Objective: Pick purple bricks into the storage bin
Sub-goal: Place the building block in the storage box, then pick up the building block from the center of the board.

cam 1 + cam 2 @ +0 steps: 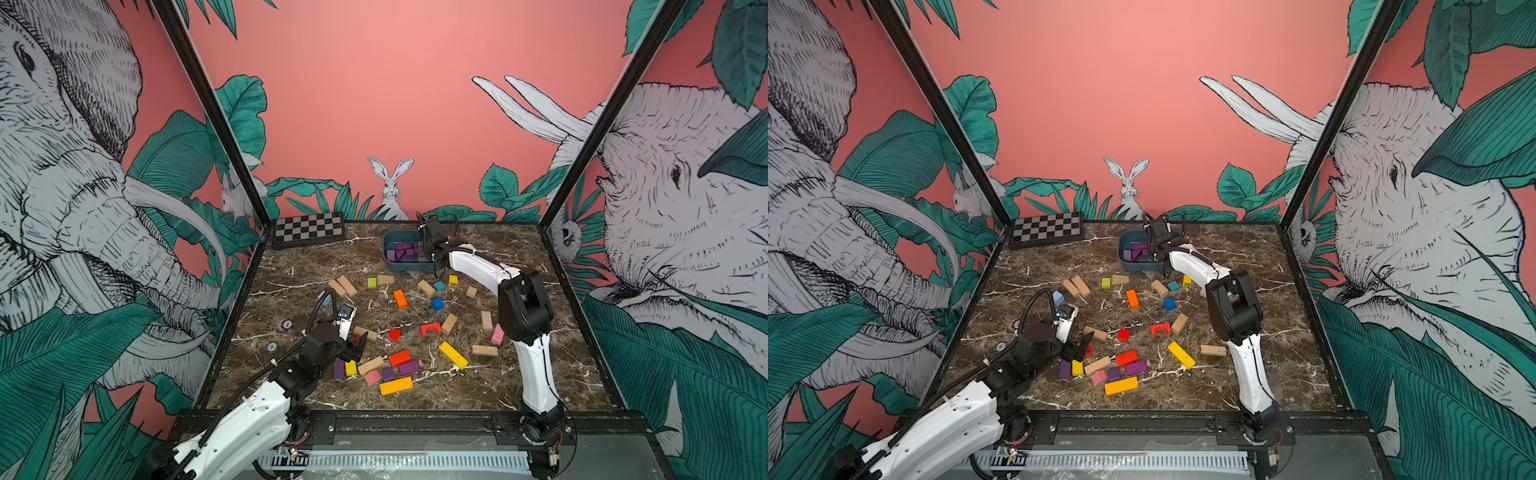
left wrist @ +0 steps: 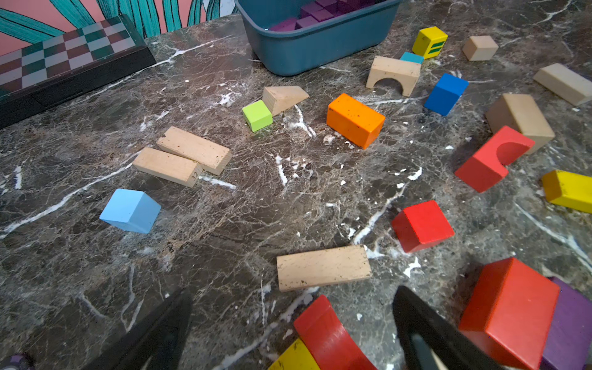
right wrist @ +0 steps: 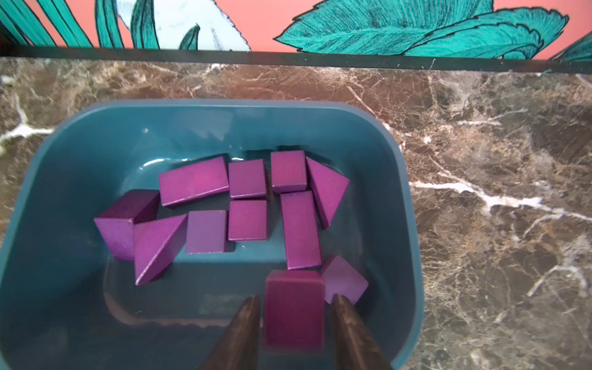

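Note:
The storage bin (image 1: 401, 267) (image 1: 1133, 267) (image 3: 80, 153) stands at the back of the marble table and holds several purple bricks (image 3: 193, 181). My right gripper (image 3: 295, 298) (image 1: 426, 249) hangs inside the bin, open. A blurred purple brick (image 3: 294, 307) sits between its fingers with a gap on each side. Three more purple bricks (image 1: 338, 368) (image 1: 409, 367) (image 1: 387, 374) lie in the front cluster, one showing in the left wrist view (image 2: 570, 323). My left gripper (image 2: 293, 293) (image 1: 354, 348) is wide open just above the table by that cluster, over a red arch (image 2: 326, 333).
A checkerboard box (image 1: 309, 228) lies at the back left. Loose blocks cover the middle: an orange bar (image 1: 400, 299), a blue cube (image 1: 437, 304), a yellow bar (image 1: 453, 354), a pink block (image 1: 497, 333), a light blue block (image 2: 131, 209) and several plain wooden ones (image 2: 322, 267).

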Motion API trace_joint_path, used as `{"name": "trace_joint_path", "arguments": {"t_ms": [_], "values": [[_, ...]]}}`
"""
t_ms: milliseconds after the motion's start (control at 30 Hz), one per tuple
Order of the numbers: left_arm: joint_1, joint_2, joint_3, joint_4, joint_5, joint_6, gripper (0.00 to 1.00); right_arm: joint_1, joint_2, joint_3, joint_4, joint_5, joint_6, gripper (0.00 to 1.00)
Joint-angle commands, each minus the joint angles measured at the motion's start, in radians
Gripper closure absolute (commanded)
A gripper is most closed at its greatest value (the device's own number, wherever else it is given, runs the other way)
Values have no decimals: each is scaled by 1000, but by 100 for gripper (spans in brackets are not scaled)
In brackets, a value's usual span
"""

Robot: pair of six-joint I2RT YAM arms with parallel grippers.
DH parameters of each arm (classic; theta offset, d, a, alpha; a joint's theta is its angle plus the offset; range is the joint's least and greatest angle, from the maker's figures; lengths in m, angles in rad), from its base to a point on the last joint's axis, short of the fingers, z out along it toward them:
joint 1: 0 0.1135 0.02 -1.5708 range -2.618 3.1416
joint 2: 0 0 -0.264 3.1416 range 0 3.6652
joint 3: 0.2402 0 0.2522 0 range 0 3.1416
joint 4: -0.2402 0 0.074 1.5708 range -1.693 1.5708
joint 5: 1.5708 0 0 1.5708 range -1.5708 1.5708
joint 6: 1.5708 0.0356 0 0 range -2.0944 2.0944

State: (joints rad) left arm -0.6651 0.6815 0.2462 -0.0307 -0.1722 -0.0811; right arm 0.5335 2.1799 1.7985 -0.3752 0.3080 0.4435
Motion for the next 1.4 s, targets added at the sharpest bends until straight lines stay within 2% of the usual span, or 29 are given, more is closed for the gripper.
{"name": "trace_joint_path", "arguments": {"t_ms": [0, 233, 300, 467, 600, 700, 733, 767, 967, 1133, 1367], "values": [[2, -6, 10, 18, -1, 1, 1, -4, -2, 15, 16, 23, 14, 58], [2, -9, 8, 16, -1, 3, 1, 0, -22, 5, 31, 20, 12, 55], [2, -9, 9, 17, -1, 3, 1, 10, -49, -7, 46, 22, -9, 51], [3, -5, 11, 14, -4, 4, 1, 66, -171, -94, 93, 37, -130, 36], [2, -2, 11, 17, -6, 3, 1, 114, -306, -235, 96, -80, -232, 26], [2, 9, 14, 16, -7, 3, 1, 147, -403, -325, 27, -176, -284, 17], [2, 12, 16, 17, -6, 3, 1, 159, -428, -350, -3, -181, -288, 13], [2, 17, 17, 18, -4, 3, 1, 177, -462, -387, -29, -175, -288, 1], [2, 32, 23, 18, -12, 2, 1, 336, -655, -645, -50, -68, -139, 1], [2, 8, 12, 15, -25, -5, 1, 467, -752, -810, -55, -44, 79, 1], [2, -5, 8, 13, -33, -8, 1, 641, -822, -877, -128, 38, 296, 1]]}}
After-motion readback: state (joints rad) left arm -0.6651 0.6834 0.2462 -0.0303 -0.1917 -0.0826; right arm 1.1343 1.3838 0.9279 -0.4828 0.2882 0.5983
